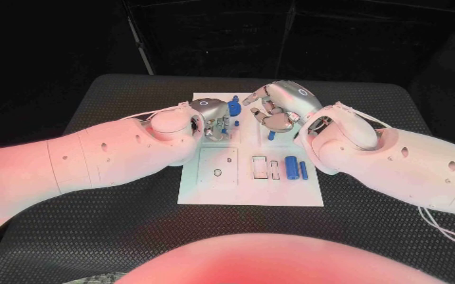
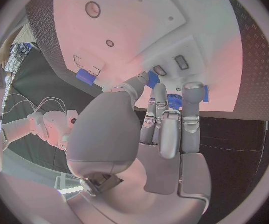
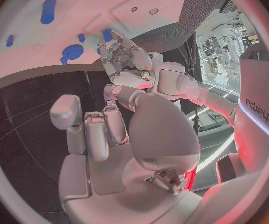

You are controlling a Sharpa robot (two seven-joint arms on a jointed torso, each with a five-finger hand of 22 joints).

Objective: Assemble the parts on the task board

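The white task board lies mid-table. At its far end my left hand reaches down, and its thumb and a finger pinch a small blue part against the board. A blue gear stands just beyond those fingers. The right wrist view shows the same left hand at a blue part, with the gear beside it. My right hand hovers over the board's far right with its fingers curled in and nothing in them. A small blue piece lies under it.
A blue cylinder and a thin blue bar lie side by side on the board's right, next to rectangular slots. A square recess with holes takes up the board's left. Another blue piece stands at the far edge.
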